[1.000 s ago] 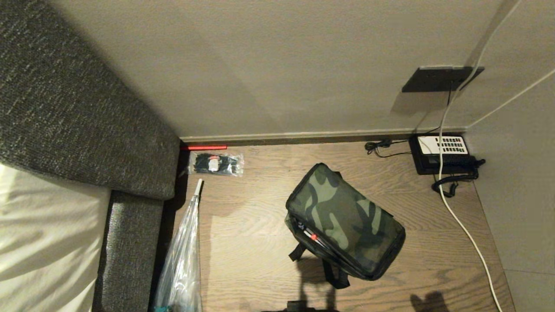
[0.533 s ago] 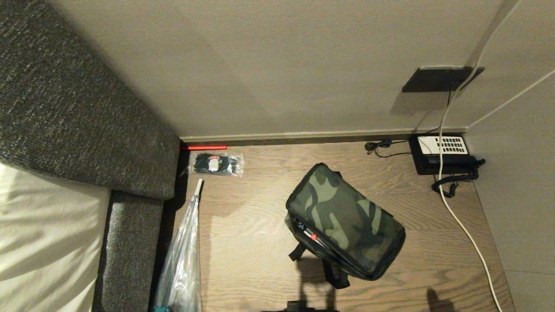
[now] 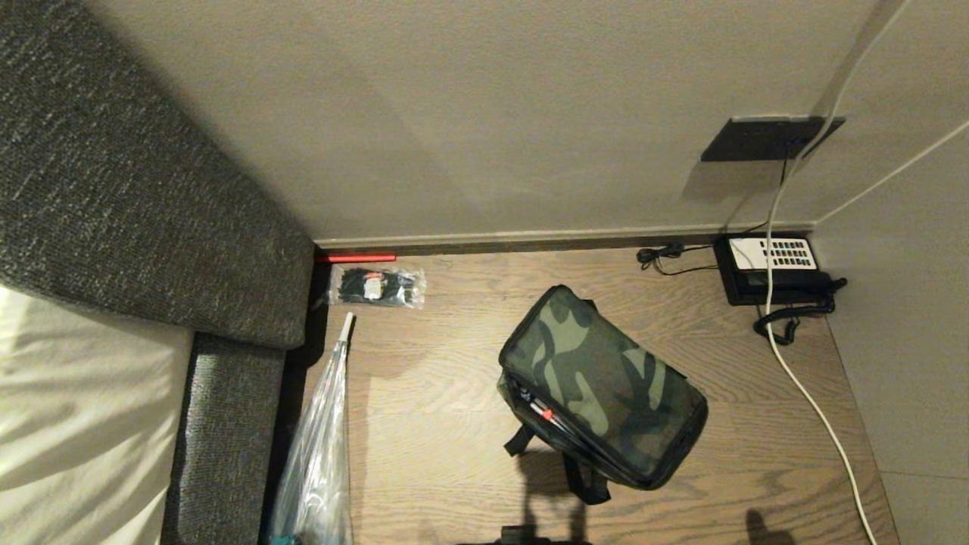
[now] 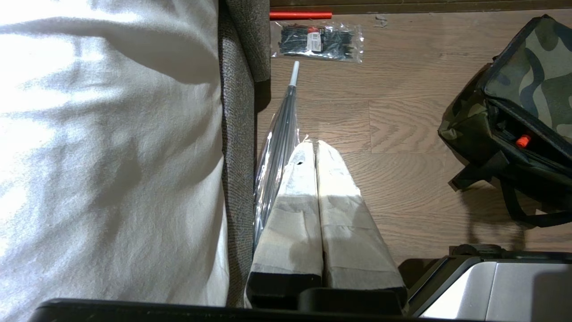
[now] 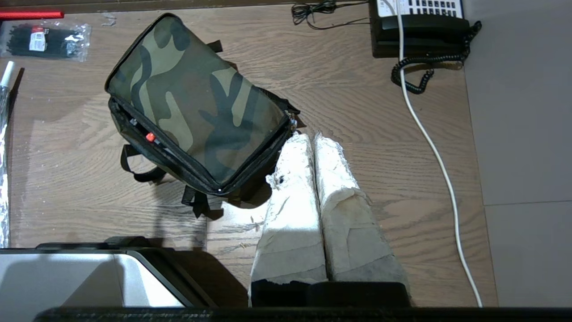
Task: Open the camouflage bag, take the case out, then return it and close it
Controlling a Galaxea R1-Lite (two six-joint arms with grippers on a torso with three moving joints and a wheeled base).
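The camouflage bag lies on the wooden floor, lid down, its long side slanting toward the lower right. A small red spot shows in the dark slit along its side; the case is hidden. My right gripper hangs shut and empty above the floor, its padded fingertips just beside the bag's corner by the zipper pull, not touching it. My left gripper is shut and empty over bare floor, well to the left of the bag. Neither gripper appears in the head view.
A bed with a grey headboard fills the left. A plastic-sleeved umbrella lies alongside it, with a packet of black cable ties beyond. A black telephone and white cable sit at the right wall.
The arm's shadow at the floor's lower right edge has narrowed and sunk toward the frame's edge. The bag and everything else stay where they were.
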